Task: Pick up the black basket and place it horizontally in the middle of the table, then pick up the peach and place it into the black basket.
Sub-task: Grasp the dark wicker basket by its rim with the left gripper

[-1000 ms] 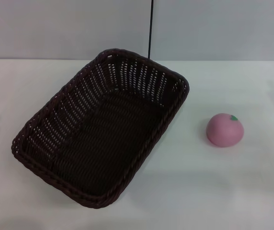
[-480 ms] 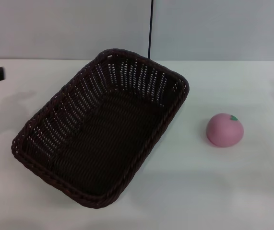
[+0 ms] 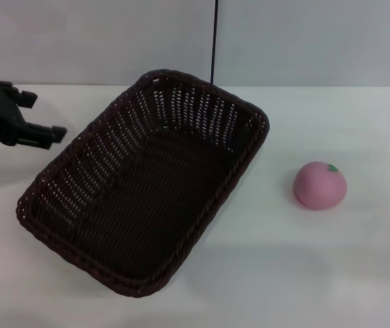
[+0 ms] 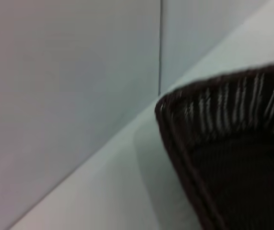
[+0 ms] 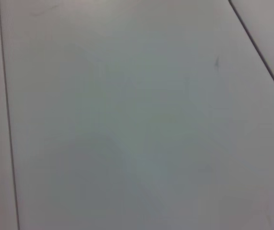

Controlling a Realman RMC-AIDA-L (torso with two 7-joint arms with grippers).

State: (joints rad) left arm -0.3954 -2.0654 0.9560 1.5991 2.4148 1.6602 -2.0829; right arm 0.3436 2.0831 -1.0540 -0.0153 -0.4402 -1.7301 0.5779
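The black basket (image 3: 147,184) lies askew on the white table (image 3: 331,266), left of centre, its long axis running from front left to back right. It is empty. A corner of it also shows in the left wrist view (image 4: 232,143). The pink peach (image 3: 319,184) sits on the table to the right of the basket, apart from it. My left gripper (image 3: 41,116) is open and empty, above the table just left of the basket's left rim, not touching it. My right gripper is out of view.
A grey wall stands behind the table, with a thin dark vertical line (image 3: 214,41) above the basket's far corner. The right wrist view shows only plain grey panels.
My left gripper has come in from the left edge of the head view and moved right toward the basket. The basket and the peach have not moved.
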